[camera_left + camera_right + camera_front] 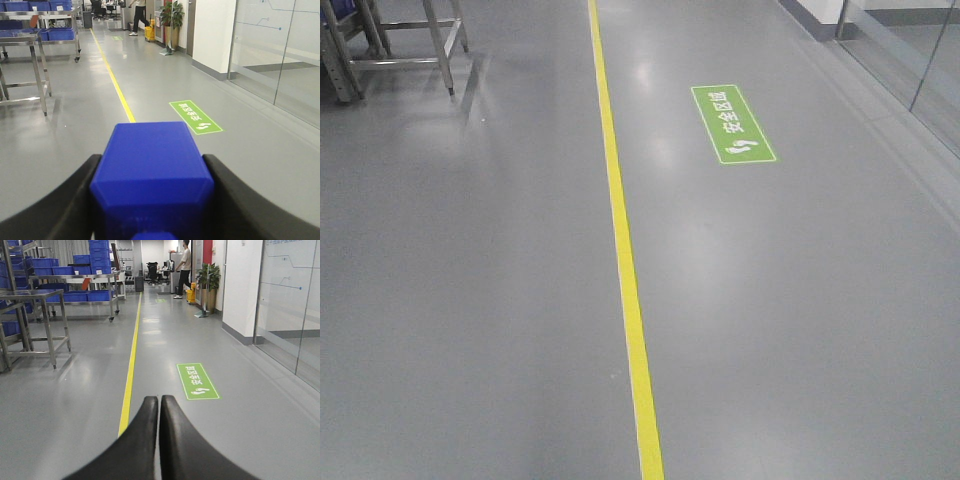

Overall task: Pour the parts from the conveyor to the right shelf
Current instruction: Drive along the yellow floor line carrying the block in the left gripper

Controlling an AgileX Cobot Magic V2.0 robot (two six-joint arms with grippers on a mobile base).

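In the left wrist view, a blue plastic block [150, 175], one of the parts, fills the space between my left gripper's black fingers [65, 205]. My left gripper [151, 161] is shut on it, above the grey floor. My right gripper [159, 401] is shut, its two black fingers pressed together with nothing between them. The conveyor is out of view. Steel racks with blue bins [75, 290] stand far off to the left, and I cannot tell whether one of them is the right shelf.
A yellow floor line [625, 270] runs ahead, with a green floor sign [733, 124] to its right. A steel table [35, 315] stands at the left. A glass wall [287, 305] lines the right side. Far down the aisle are a person [185, 267] and a potted plant [210, 277].
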